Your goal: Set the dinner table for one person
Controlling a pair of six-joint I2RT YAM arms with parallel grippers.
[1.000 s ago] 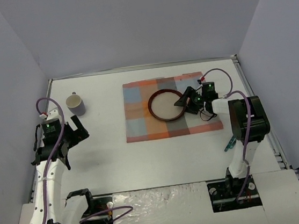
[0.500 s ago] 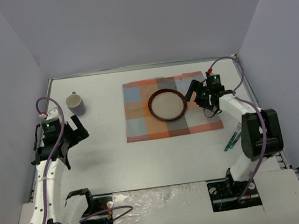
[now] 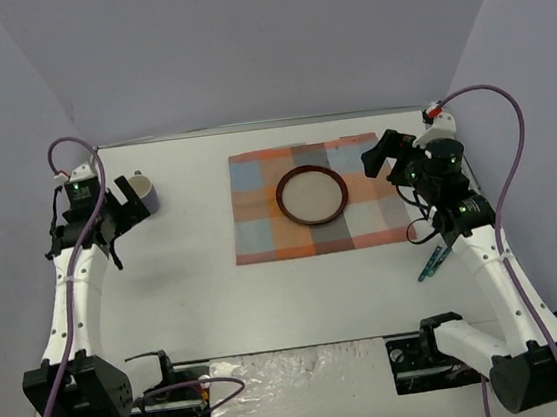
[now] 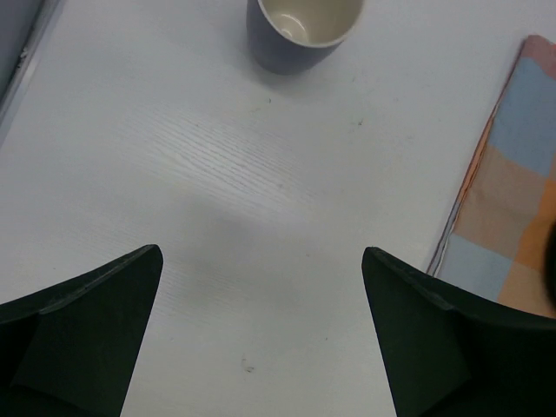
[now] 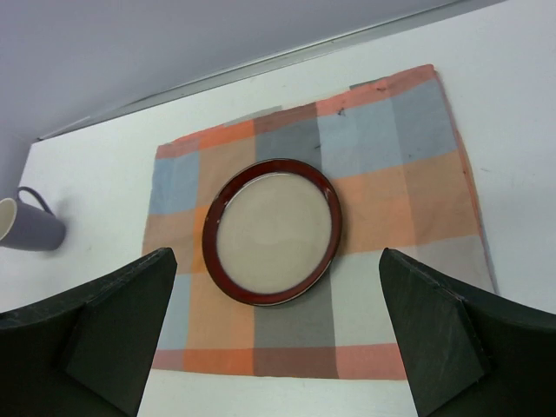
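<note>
dinner table (image 3: 197, 288), plate (image 3: 310, 196) on plaid mat (image 3: 258, 223)

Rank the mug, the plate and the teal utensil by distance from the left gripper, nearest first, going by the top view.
1. Mug: far left, just ahead of the open left gripper.
2. Plate: mid-table, on the plaid mat.
3. Teal utensil: far right, toward the near side.
</note>
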